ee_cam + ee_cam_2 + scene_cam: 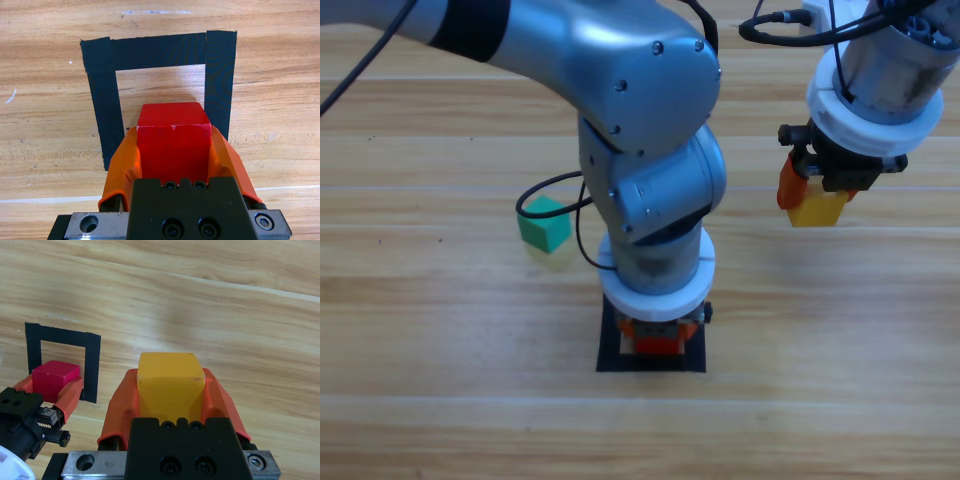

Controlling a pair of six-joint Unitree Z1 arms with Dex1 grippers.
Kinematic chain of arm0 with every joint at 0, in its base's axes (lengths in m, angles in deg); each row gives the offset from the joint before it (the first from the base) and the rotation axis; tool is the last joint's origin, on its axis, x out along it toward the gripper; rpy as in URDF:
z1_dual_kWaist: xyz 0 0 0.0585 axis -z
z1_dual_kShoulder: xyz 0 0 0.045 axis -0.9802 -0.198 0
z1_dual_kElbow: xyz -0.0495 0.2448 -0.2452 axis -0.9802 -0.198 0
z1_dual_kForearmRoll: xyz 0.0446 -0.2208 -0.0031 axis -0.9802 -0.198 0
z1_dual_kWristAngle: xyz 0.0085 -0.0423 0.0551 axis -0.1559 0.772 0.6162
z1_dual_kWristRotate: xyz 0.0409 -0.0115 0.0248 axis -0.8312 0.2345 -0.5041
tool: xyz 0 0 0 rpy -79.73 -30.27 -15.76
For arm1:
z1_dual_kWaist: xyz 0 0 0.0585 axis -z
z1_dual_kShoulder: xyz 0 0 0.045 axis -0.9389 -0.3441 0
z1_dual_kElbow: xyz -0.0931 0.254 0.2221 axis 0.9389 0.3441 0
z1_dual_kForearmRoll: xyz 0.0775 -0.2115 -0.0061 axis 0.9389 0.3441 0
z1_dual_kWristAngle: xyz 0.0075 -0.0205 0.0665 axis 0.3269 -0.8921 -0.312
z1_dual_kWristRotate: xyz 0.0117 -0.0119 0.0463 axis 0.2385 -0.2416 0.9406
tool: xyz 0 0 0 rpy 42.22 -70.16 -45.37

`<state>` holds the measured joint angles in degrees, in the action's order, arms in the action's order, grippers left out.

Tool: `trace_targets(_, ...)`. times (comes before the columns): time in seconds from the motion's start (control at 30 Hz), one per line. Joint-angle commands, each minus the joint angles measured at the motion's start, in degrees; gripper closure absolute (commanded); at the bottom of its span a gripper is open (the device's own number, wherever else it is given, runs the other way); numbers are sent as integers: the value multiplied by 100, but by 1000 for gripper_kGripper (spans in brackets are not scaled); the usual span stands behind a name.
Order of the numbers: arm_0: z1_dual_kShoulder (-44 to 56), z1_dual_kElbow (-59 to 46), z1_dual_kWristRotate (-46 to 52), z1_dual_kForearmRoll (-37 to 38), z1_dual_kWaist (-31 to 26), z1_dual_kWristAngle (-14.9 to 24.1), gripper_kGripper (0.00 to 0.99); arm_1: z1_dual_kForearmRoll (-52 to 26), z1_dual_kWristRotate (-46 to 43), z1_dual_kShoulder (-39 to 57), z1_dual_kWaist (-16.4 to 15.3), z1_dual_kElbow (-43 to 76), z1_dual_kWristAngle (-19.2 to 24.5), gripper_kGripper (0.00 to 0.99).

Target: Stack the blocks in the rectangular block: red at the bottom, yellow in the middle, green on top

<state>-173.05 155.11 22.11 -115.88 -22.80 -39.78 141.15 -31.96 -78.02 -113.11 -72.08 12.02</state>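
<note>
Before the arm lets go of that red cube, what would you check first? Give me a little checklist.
1. Left pincer shut on the red cube: ok.
2. Red cube over the tape square: ok.
3. Red cube resting on the table: cannot tell.
4. Right pincer shut on the yellow cube, ready for second layer: ok.
5. Right pincer away from the square: ok.
6. Green cube free on the table, beside the left arm: ok.

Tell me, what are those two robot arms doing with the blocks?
The left hand grips the red block over the black tape square. The right hand holds the yellow block up off to the side. The green block sits alone on the table, nothing stacked yet.
</note>
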Motion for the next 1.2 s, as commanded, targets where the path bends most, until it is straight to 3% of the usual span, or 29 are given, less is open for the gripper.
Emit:
trace_targets(0.03, -211, -170, -67, -64, -49, 21, 962, 101, -7, -203, 69, 9, -50, 990)
trace_targets(0.27, -220, -179, -93, -56, -76, 12, 959, 101, -16, -203, 69, 9, -41, 990)
trace_targets(0.5, -299, -65, -93, -29, -76, 4, 823, 93, -42, -212, 87, 0, -32, 990)
trace_targets(0.6, -378, 5, -93, -21, -76, 4, 708, 101, -42, -221, 87, 0, -32, 990)
trace_targets(0.8, -457, 84, -41, -12, -76, 4, 337, 101, -68, -221, 87, 0, -15, 990)
trace_targets(1.0, -431, 32, -23, -21, -76, 39, 274, 101, -68, -203, 95, 18, -15, 990)
trace_targets(1.07, -404, 23, -5, -21, -67, 39, 156, 93, -77, -203, 95, 27, -15, 990)
trace_targets(1.2, -176, -21, 91, -47, -67, 118, 40, 110, -68, -98, 95, 44, 12, 990)
